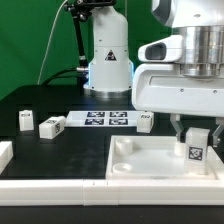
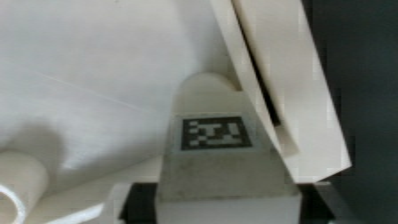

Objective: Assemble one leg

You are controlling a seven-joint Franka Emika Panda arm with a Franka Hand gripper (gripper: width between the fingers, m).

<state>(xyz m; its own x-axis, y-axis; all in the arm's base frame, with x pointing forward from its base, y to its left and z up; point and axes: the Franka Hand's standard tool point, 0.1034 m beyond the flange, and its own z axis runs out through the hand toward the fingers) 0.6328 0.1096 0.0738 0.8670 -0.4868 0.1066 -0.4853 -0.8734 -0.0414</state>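
Over the near right part of the black table point(image 1: 60, 150), the gripper point(image 1: 196, 136) is hanging above the large white square piece point(image 1: 150, 165) and is clamping the leg point(image 1: 196, 147) between its fingers, tag facing the exterior camera. The leg is standing upright with its lower end at the floor of the square piece, by the near right corner; whether it is touching there is hard to tell. In the wrist view the leg point(image 2: 217, 135) is showing its tag between the two dark fingertips point(image 2: 139, 200), with the raised rim of the square piece point(image 2: 276, 80) running just beside it.

Farther back, the marker board point(image 1: 100, 118) is lying flat on the table. Three more small white blocks are sitting on the table: one point(image 1: 26, 121) at the far left, another point(image 1: 52, 126) just beside the board's left end, and a third point(image 1: 146, 121) at its right end
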